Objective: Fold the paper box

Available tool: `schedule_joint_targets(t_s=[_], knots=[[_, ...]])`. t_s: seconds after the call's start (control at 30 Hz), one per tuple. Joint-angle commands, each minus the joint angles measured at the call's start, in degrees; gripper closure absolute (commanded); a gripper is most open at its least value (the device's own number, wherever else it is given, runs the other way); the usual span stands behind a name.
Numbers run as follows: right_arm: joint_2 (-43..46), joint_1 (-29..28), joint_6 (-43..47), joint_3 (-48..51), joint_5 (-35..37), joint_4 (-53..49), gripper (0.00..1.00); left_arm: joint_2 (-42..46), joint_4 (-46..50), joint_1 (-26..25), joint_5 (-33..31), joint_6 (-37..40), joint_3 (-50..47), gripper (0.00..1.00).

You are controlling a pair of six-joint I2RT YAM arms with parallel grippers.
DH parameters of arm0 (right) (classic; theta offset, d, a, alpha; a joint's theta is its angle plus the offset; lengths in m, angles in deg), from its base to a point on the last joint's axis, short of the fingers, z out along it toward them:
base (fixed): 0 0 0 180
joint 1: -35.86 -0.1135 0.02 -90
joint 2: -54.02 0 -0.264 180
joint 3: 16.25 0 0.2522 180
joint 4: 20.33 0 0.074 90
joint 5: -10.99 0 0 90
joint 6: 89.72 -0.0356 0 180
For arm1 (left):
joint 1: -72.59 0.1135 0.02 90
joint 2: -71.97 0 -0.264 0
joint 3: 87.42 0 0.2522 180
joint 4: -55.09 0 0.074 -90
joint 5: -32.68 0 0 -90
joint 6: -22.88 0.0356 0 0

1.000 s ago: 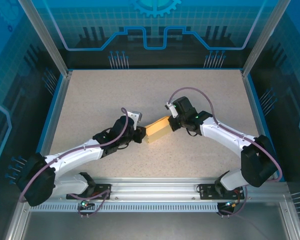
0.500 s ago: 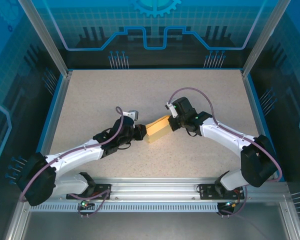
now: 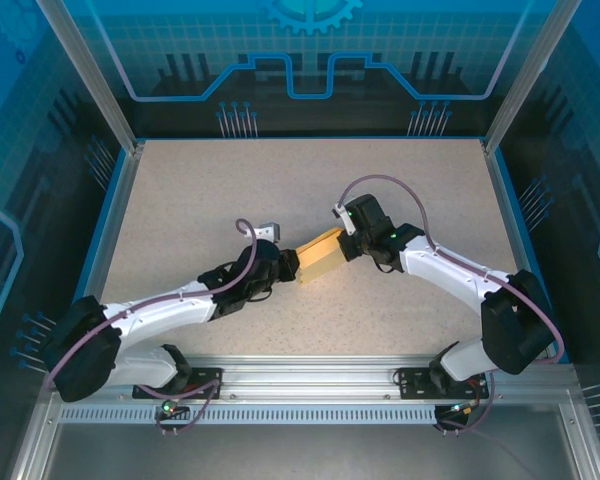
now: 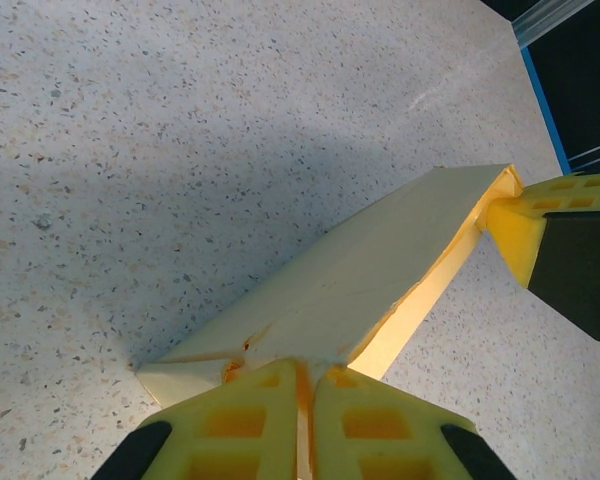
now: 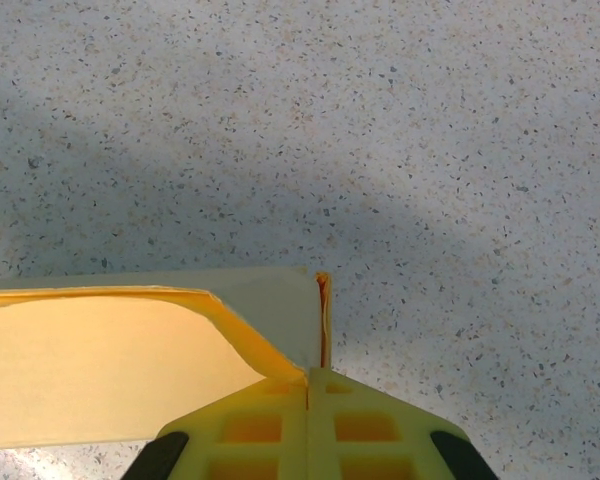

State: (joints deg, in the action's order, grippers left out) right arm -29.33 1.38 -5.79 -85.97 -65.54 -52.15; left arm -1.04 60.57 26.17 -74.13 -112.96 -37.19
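**Two thin pinches on one box: tearing or slipping is the hazard**

In the top view the left gripper is closed down tight on the 8 o'clock end of the paper box. Its wrist view shows the yellow fingers nipping thin card at a creased corner. The box lies near the middle of the table, half-formed, its long axis running from 8 to 2 o'clock. At the 2 o'clock end the right gripper is likewise clamped narrow on a single upright wall edge.

I judge that if the arms pull apart or twist unevenly, the card could rip at the crease. If they push together, the open shell could buckle. A thin edge could also slide out of either pinch.

The table is speckled beige and matte. Aluminium posts and blue printed panels enclose it from 9 round to 3 o'clock.
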Motion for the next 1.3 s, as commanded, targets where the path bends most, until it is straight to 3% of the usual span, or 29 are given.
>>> schedule_joint_targets(t_s=[0.0,0.83,1.27], knots=[[0.73,-1.72,-1.06,1.36,-4.15,-0.31,1.00,-1.41,-3.75,-2.50,-3.33,-1.57,-1.12,0.90],[2.74,-2.17,-1.15,3.16,-4.11,0.17,1.00,-9.15,-10.61,-8.69,-12.70,-0.25,-2.72,0.93],[4.48,-2.18,-0.36,4.11,-3.25,-0.39,1.00,-5.88,-7.44,-9.22,-14.20,4.19,-4.12,0.97]])
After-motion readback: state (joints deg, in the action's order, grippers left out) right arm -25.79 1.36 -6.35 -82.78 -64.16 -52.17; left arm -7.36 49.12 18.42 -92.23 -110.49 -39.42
